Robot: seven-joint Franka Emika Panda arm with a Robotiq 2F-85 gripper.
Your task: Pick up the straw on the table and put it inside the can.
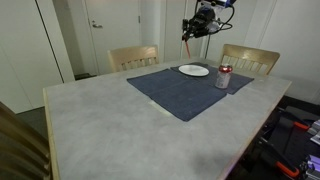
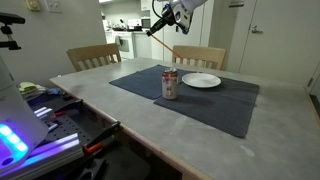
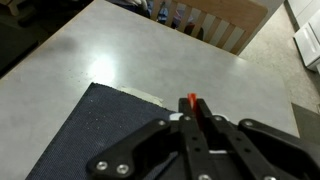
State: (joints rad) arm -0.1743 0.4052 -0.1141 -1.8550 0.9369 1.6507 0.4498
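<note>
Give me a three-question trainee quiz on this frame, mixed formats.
1. True or false: the thin red drinking straw lies on the dark blue rectangular placemat.
2. Multiple choice: the red and silver metal drink can stands A) on the white round plate, B) on the placemat beside the plate, C) on the bare grey speckled table.
3. Fill in: the jaws, high above the table, are shut on the ____.
Key: 1 false, it is held up in the air; 2 B; 3 straw.
</note>
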